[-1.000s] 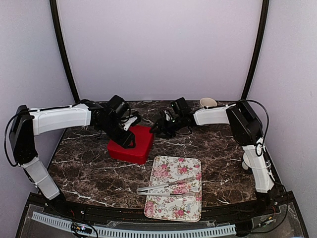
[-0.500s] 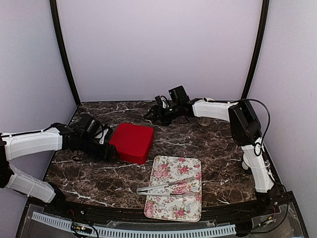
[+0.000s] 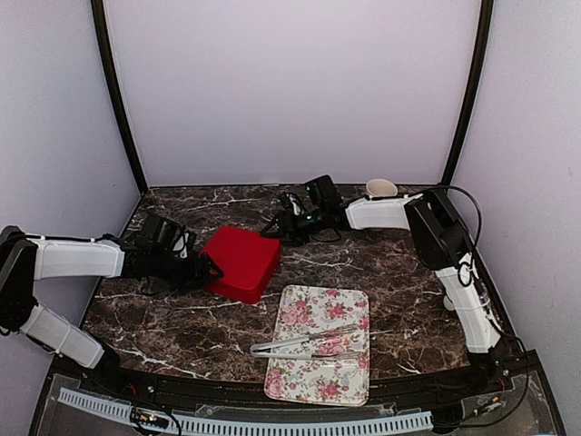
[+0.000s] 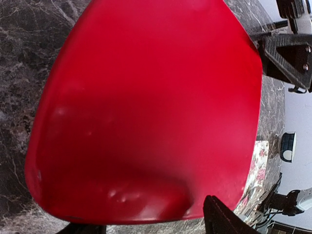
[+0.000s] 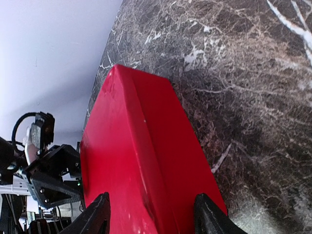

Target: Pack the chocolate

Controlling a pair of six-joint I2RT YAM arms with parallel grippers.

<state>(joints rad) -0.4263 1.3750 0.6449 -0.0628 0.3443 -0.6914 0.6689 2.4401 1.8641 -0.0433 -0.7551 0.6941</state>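
Dark marble table (image 3: 399, 272); red box (image 3: 241, 262) closed, left of centre, squarish, no clear long axis, one corner turned near; chocolate: none visible, cannot tell if inside. My left pincer (image 3: 207, 270): jaws apart, at the box's left side, the closer, I judge. My right pincer (image 3: 275, 227): jaws apart, at its far-right corner; neither seems to grip.

Twin robot arms in matching livery: the left arm (image 3: 77, 259) and right arm (image 3: 381, 213) wear smooth white shells on their long links, broken by boxy black joint housings. Thin black cables (image 3: 467, 195) loop loosely off the right arm's elbow and bunch at its wrist. The left gripper (image 3: 204, 270) and right gripper (image 3: 272, 225) are black, built from flat angular plates fastened with small silver screws (image 4: 305, 49).
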